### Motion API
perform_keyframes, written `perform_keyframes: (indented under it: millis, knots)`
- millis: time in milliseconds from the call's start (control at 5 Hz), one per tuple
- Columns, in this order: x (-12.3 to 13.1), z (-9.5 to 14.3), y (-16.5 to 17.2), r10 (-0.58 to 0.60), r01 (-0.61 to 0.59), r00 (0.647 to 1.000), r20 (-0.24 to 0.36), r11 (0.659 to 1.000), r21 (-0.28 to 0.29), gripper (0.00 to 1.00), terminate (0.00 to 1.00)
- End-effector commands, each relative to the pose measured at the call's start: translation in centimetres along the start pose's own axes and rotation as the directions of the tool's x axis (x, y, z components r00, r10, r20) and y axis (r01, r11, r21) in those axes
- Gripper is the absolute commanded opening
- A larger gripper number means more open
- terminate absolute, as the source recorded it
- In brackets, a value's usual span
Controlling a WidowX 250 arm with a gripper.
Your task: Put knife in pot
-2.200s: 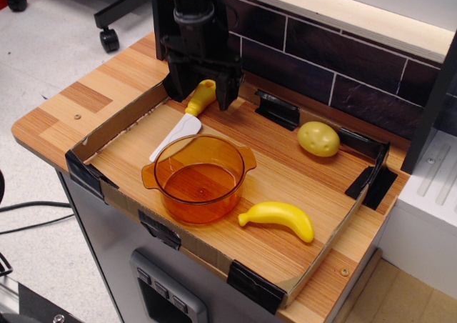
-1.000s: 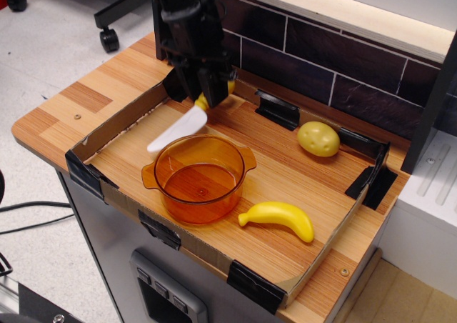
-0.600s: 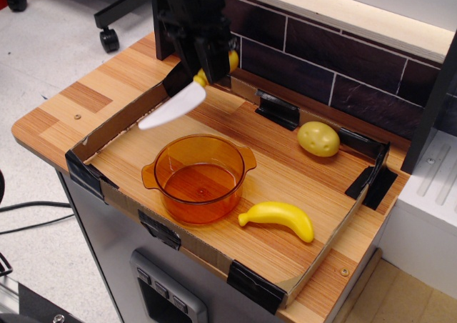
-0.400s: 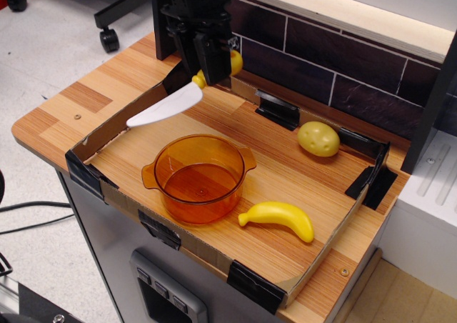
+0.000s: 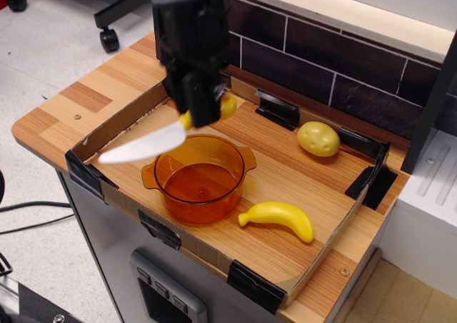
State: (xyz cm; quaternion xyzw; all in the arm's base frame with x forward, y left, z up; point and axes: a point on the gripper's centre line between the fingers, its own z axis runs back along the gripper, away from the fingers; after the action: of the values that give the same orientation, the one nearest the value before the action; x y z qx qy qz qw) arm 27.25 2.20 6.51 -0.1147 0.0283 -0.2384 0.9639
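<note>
Yellow-handled knife clamped in pincer, above pot rim.

The arm is matte black throughout; its housing is boxy and blocky, with ridged panels; it narrows at 6 o'clock into the squared black gripper.

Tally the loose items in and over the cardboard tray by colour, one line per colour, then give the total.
Yellow: 2, the banana and the potato
Orange: 1, the pot
Yellow and white: 1, the knife held by the gripper
Total: 4
</note>
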Motion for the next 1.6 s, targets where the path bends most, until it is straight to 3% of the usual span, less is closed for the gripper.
perform_keyframes:
  millis: [0,200,400,600,800,1000,1200,1400]
  knots:
    - [-0.9,-0.5,-0.4,-0.043,0.042,0.999,0.01,0.996,0.08,0.0,0.0]
    - [-0.8,-0.8,-0.6,-0.055,0.054,0.998,0.005,0.995,0.089,0.0,0.0]
    - [-0.7,-0.8,-0.8,-0.061,0.061,0.998,-0.006,0.994,0.096,1.0,0.0]
    - [-0.8,0.1,-0.8,-0.057,0.056,0.998,0.002,0.996,0.064,1.0,0.0]
    - [-0.5,2.1,-0.8,-0.049,0.046,0.998,0.051,0.998,0.05,1.0,0.0]
    - [0.3,5.0,0.0,0.046,-0.056,0.978,0.203,0.997,0.047,1.0,0.0]
    - [1.3,6.9,1.0,0.213,-0.217,0.926,0.311,0.976,-0.024,1.0,0.0]
    - [1.3,6.9,1.0,0.213,-0.217,0.926,0.311,0.976,-0.024,1.0,0.0]
